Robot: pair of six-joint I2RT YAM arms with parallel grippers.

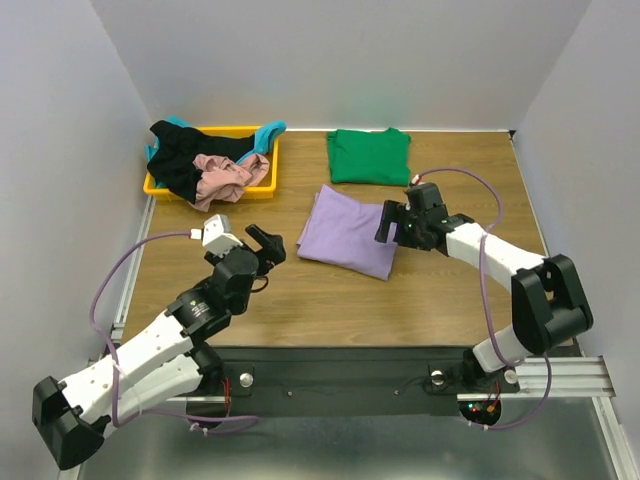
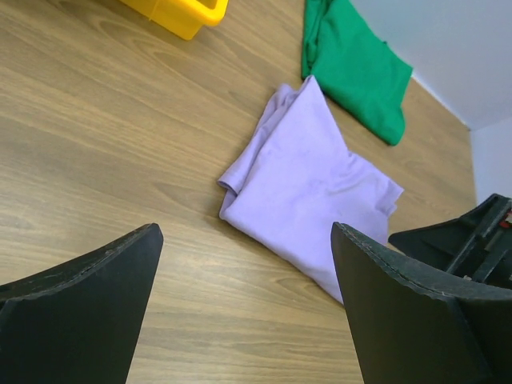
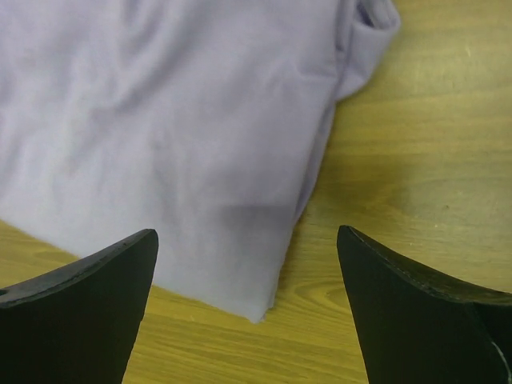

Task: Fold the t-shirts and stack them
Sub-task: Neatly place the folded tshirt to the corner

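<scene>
Wood table [image 1: 300,300], grey walls on three sides. Purple shirt [image 1: 350,232] lies mid-table, folded into a rough rectangle, a bit loose and skewed, one corner toward the green shirt [image 1: 368,156]. Not touching it; there's a strip of bare wood between them. Green shirt is folded flat at the far edge, right of centre.

Right gripper [image 1: 388,225] sits low over the purple shirt's right edge, jaws spread wide, nothing between them. Its wrist view shows the cloth edge and bare wood in the gap. Left gripper [image 1: 270,245] is left of the purple shirt, apart from it, over bare table, jaws also spread wide and holding nothing.

Yellow tray [image 1: 232,129] at far left holds a crumpled heap: black shirt [image 1: 185,160], pink shirt [image 1: 225,175], teal shirt [image 1: 268,130] spilling over the rim.

Progress, my read: under halfway. Green looks done and serves as the stack base. Purple looks folded but not stacked. Black, pink and teal are untouched, unfolded. Left to do: put purple on green, then fold and stack the three from the tray.

Counts: 5 shirts (2 folded, 3 in the heap), 1 tray, 2 grippers.
</scene>
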